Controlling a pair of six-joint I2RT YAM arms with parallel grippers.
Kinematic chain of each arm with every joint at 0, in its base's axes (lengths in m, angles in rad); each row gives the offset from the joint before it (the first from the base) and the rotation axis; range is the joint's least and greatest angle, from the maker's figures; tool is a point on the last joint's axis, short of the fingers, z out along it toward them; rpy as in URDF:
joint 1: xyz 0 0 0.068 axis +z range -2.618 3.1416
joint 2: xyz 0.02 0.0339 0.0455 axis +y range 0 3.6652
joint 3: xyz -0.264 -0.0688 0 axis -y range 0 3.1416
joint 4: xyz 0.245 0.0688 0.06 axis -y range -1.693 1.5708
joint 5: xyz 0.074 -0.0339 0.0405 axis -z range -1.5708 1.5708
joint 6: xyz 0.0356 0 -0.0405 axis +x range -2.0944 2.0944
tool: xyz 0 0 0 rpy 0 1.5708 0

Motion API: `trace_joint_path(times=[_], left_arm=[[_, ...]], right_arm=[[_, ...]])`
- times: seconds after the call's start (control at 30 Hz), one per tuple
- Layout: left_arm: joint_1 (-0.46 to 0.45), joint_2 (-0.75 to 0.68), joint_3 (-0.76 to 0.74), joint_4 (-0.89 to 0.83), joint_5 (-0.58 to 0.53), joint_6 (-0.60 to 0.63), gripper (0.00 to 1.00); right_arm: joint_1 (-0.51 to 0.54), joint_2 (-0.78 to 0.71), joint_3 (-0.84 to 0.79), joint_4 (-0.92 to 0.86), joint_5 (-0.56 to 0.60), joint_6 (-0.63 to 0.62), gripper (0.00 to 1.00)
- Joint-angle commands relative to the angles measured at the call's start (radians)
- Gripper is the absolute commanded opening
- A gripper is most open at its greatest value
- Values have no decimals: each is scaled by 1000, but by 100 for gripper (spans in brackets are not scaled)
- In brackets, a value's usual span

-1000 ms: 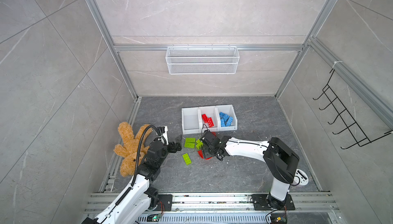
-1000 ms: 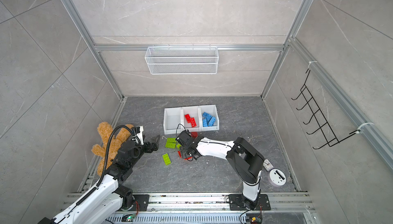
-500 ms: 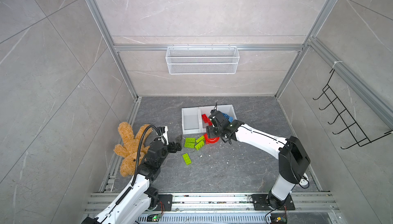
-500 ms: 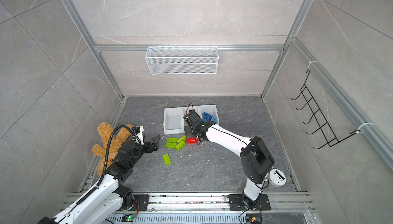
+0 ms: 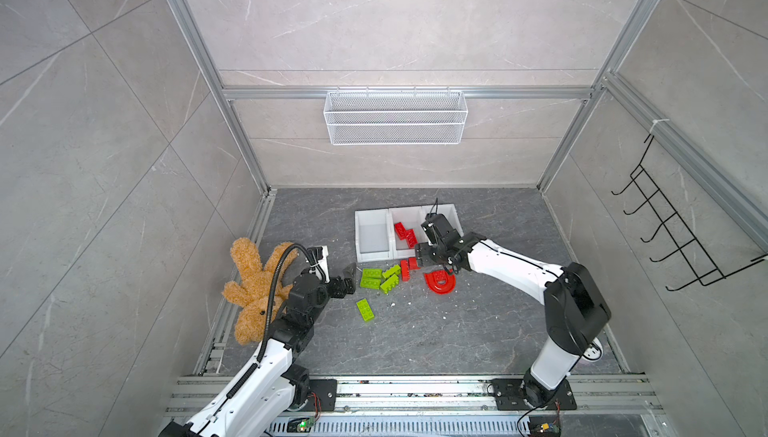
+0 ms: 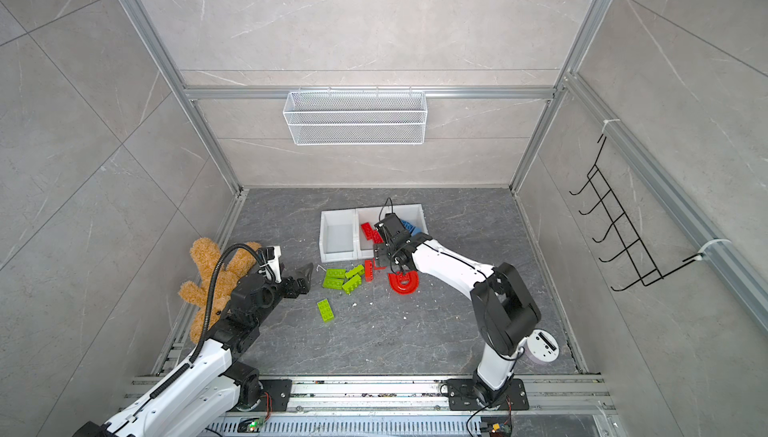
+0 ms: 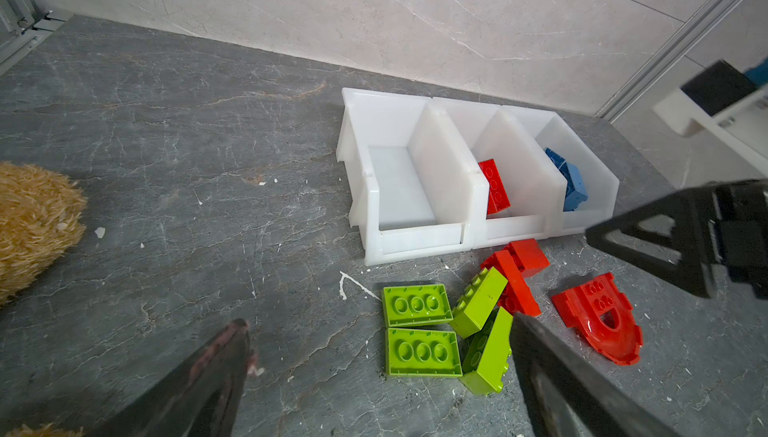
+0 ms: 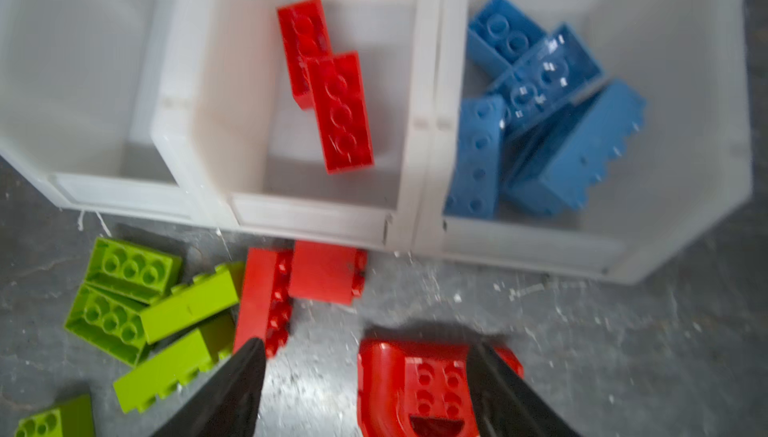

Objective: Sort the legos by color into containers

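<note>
Three joined white containers (image 5: pixel 374 254) stand at mid-floor. The left one is empty, the middle one holds two red legos (image 8: pixel 332 102), and the right one holds several blue legos (image 8: pixel 540 123). In front of them lie several lime green legos (image 5: pixel 376 279), two red bricks (image 5: pixel 406 268) and a red arch piece (image 5: pixel 439 282). My right gripper (image 5: pixel 432 262) hovers open above the arch by the containers' front lip; one finger (image 8: pixel 490 372) overlaps the arch (image 8: pixel 415 381), and nothing is gripped. My left gripper (image 7: pixel 377 319) is open just left of the green pile (image 7: pixel 419 331).
A brown plush bear (image 5: pixel 253 285) lies against the left rail beside my left arm. One green brick (image 5: pixel 365 309) lies apart, nearer the front. A white wire basket (image 5: pixel 395 117) hangs on the back wall, a black hook rack (image 5: pixel 673 231) on the right wall.
My right gripper rose from the floor toward the containers with the red arch, then opened wider. The arch now lies on the floor, further right. The left arm has not moved.
</note>
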Motion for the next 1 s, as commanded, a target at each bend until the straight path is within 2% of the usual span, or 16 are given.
trace_joint_path(times=[0.0,0.1,0.2,0.3,0.37,0.63,0.83,0.97], left_arm=[[3,14,24,33,5,2,99],[3,19,25,35,9,-1,100],[2,17,24,35,5,3,100],[2,18,21,38,-3,3,100],[2,24,23,41,2,2,99],[3,31,24,42,5,1,100],[3,31,24,42,6,1,100],[3,28,24,40,2,4,100]], right_arm=[[-5,-48,-55,16,-48,16,79],[-4,-13,-41,-100,-51,2,75],[-3,7,-62,-107,-74,-29,74],[-3,50,-36,-151,-38,-79,78],[-3,72,-20,-156,-53,-115,84],[-2,171,26,-177,-25,-184,86],[1,220,44,-174,-37,-190,85],[9,238,42,-192,-15,-188,79]])
